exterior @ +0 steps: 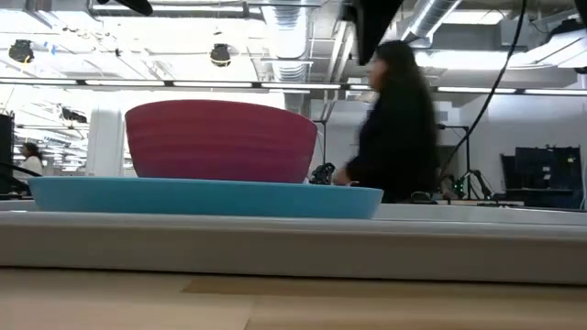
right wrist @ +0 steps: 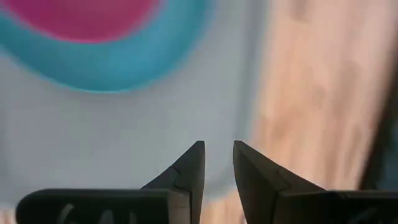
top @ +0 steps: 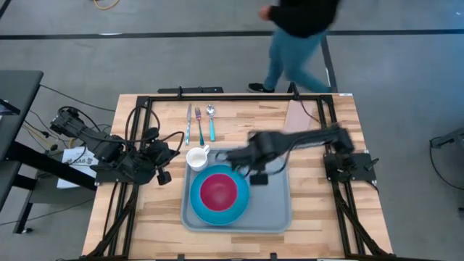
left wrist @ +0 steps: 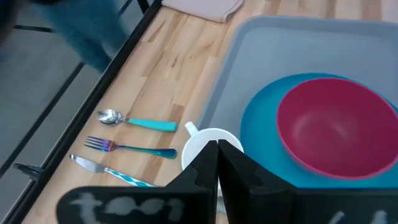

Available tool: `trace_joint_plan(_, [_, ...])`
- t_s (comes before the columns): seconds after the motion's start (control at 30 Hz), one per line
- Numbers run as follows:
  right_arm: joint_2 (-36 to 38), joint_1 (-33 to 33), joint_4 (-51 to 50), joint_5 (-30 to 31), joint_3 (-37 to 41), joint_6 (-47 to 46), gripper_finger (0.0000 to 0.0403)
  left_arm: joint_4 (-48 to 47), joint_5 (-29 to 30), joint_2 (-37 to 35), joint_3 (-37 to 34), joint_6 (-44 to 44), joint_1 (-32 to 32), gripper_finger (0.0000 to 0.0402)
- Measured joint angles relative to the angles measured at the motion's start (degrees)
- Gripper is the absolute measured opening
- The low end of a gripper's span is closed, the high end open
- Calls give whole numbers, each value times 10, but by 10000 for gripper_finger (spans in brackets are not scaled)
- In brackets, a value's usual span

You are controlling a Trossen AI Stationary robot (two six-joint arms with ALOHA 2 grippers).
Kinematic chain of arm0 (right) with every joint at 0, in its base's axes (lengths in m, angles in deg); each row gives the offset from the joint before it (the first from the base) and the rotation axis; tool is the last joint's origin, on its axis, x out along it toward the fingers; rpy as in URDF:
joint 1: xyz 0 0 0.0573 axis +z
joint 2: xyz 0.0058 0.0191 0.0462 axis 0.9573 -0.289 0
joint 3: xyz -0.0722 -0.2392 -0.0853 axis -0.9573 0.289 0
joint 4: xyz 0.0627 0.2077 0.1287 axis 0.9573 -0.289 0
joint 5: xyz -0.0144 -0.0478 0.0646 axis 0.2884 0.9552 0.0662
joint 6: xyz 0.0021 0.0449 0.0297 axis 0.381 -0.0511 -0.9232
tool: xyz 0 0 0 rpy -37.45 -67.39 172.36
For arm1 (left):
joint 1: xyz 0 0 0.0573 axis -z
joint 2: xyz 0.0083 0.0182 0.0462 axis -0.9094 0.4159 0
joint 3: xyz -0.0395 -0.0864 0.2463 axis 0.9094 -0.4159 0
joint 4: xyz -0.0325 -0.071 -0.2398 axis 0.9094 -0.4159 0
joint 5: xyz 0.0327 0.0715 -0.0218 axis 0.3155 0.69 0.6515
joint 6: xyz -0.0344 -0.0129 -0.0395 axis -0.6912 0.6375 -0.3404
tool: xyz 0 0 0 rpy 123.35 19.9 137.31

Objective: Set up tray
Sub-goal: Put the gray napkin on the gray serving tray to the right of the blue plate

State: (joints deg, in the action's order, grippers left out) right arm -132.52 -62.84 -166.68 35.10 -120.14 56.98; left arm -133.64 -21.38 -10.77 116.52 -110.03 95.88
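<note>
The grey-blue tray (top: 272, 206) lies on the wooden table. On it sits a round blue plate (top: 201, 206), and a red bowl (top: 219, 190) stands on the plate. A white mug (top: 197, 156) stands in the tray's far left corner. My right gripper (top: 226, 156) reaches in from the right above the tray's far edge. In the right wrist view it is narrowly open (right wrist: 217, 155) over bare tray, holding nothing. My left gripper (left wrist: 217, 152) is shut and hovers left of the mug (left wrist: 208, 146).
A knife (top: 188, 123), a fork (top: 199, 125) and a spoon (top: 211, 122) with teal handles lie side by side on the wood beyond the mug. A pinkish napkin (top: 297, 116) lies at the table's far right. A person (top: 297, 36) walks past beyond the far edge.
</note>
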Motion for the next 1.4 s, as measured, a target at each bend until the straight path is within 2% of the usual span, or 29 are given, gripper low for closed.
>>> trace_joint_plan(0.17, [144,-41,8,23,158,-92,77,0,5,0,0,0,9,0])
trace_joint_plan(0.3, [267,-65,34,88,316,-166,77,0,6,0,0,0,11,0])
trace_joint_plan(0.47, [403,-90,196,100,510,-185,77,4,8,0,0,0,11,0])
trace_joint_plan(0.6, [462,-104,276,99,625,-154,77,11,9,0,0,0,11,0])
trace_joint_plan(0.73, [478,-123,306,97,700,-142,78,19,9,0,0,0,11,0])
trace_joint_plan(0.9, [460,-152,331,96,746,-139,98,20,10,0,0,0,11,0])
trace_joint_plan(1.07, [413,-183,370,96,749,-129,135,21,26,0,0,0,11,0])
trace_joint_plan(1.27, [343,-222,433,62,750,-45,186,20,23,0,0,0,11,0])
trace_joint_plan(1.4, [294,-243,463,53,749,-26,209,20,23,0,0,0,11,0])
